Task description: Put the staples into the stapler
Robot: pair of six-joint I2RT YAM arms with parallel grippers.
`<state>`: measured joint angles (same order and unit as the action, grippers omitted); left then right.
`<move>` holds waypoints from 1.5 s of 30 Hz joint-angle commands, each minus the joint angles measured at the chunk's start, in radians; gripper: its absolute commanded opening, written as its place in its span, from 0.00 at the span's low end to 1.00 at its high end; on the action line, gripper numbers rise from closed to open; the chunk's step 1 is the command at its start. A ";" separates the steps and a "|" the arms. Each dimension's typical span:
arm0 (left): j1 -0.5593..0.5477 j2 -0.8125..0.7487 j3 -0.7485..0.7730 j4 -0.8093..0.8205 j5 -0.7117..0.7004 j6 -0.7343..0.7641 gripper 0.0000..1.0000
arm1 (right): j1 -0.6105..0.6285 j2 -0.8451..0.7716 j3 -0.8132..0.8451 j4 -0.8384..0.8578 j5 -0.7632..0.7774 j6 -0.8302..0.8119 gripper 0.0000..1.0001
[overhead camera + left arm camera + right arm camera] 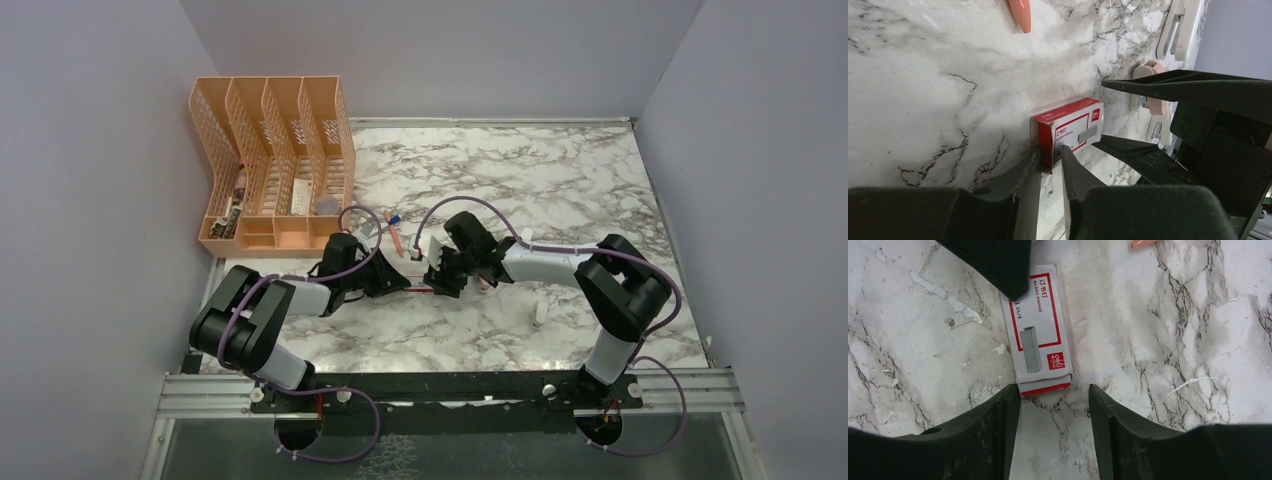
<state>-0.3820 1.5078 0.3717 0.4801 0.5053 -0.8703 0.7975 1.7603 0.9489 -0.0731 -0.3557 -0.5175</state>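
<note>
The red-and-white staples box point(1040, 325) is held just above the marble table, seen again in the left wrist view point(1070, 129). The staples themselves are hidden inside it. My left gripper point(1050, 152) is shut on the box's red end, one finger on each side. My right gripper point(1054, 390) stands open at the opposite end, where the inner tray point(1045, 386) pokes out slightly beside the left fingertip. The white stapler point(1179, 25) lies further off on the table point(541, 310), untouched by either gripper.
An orange mesh file organiser point(275, 165) stands at the back left. An orange pen point(398, 240) lies just beyond the grippers. A short pink block point(1154, 87) sits past the right gripper's fingers point(1198, 87). Grey walls enclose the table on three sides.
</note>
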 commanded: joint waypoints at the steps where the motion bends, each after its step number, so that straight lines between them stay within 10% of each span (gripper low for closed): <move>1: -0.003 0.014 0.012 0.034 0.004 0.025 0.20 | 0.003 0.026 0.024 0.002 0.005 -0.039 0.56; 34: 0.140 -0.107 -0.093 -0.002 0.011 0.068 0.03 | 0.005 0.034 0.034 -0.035 0.043 -0.070 0.39; 45: 0.221 -0.293 0.042 -0.483 -0.185 0.187 0.07 | 0.004 0.009 0.019 -0.011 0.100 -0.037 0.46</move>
<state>-0.1745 1.2881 0.3016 0.2825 0.4656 -0.7837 0.7994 1.7855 0.9787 -0.0715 -0.3325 -0.5648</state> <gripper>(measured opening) 0.050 0.440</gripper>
